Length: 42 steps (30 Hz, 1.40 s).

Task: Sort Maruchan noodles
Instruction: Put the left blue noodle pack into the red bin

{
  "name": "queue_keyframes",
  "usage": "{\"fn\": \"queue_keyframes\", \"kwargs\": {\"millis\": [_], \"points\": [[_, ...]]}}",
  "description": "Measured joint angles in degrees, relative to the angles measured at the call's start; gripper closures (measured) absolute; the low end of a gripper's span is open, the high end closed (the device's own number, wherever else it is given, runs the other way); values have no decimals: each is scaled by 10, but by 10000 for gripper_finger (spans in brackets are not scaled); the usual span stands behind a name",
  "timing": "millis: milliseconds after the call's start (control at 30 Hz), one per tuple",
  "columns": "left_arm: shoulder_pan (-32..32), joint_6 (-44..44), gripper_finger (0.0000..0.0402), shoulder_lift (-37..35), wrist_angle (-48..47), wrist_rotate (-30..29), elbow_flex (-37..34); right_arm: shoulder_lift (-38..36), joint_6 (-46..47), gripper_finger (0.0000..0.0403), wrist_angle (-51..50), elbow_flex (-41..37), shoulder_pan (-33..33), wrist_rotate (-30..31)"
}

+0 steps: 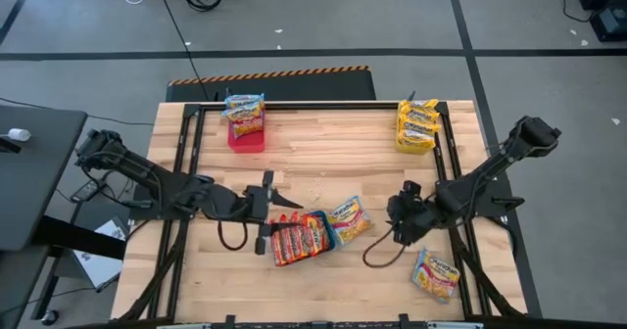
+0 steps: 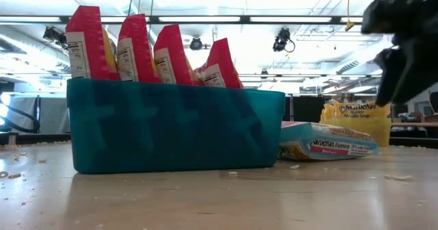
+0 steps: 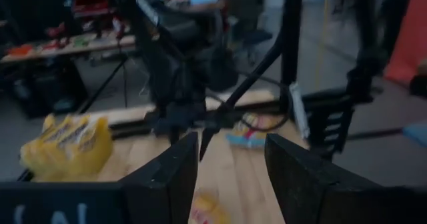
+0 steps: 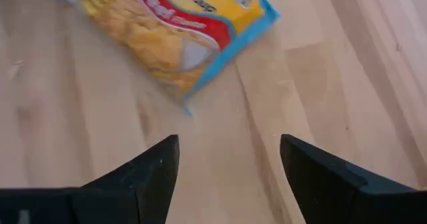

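sorting looks partly done: packets fill the far red bin (image 1: 246, 133), the far yellow bin (image 1: 415, 138) and the teal tray (image 1: 328, 233). two packets lie loose, one (image 1: 350, 218) beside the tray, one (image 1: 436, 273) near right. both grippers, left (image 1: 266, 210) and right (image 1: 398, 221), are open and empty.

A robotics lab or workshop: a wooden desk (image 1: 323, 163) framed by black rails stands on a grey floor (image 1: 323, 21) marked with tape lines and trailing cables, beneath long fluorescent ceiling lights (image 2: 205, 19) and exposed rigging, with cluttered workbenches (image 3: 67, 47) beyond.
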Motion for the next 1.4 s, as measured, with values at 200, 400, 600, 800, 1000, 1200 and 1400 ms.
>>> {"fn": "queue_keyframes", "kwargs": {"millis": [200, 400, 600, 800, 1000, 1200, 1400], "points": [[-11, -5, 226, -6, -70, -75, 0, -20, -70, 138, 163, -60, -76, 3], [-17, 14, 226, -15, -85, -71, 0, 41, -242, 141, 320, -40, -204, -98], [3, 5, 226, -70, -151, -56, 0, 153, -390, 146, 318, 61, -294, -257], [17, -20, 226, -111, -241, -49, 0, 259, -485, 148, 225, 166, -344, -404], [33, -55, 225, -123, -267, -42, 0, 339, -526, 163, 156, 213, -365, -429], [45, -132, 211, -112, -311, -36, 0, 366, -536, 219, 162, 216, -360, -440], [44, -190, 179, -113, -348, -39, 0, 329, -560, 344, 153, 212, -349, -370]]}}
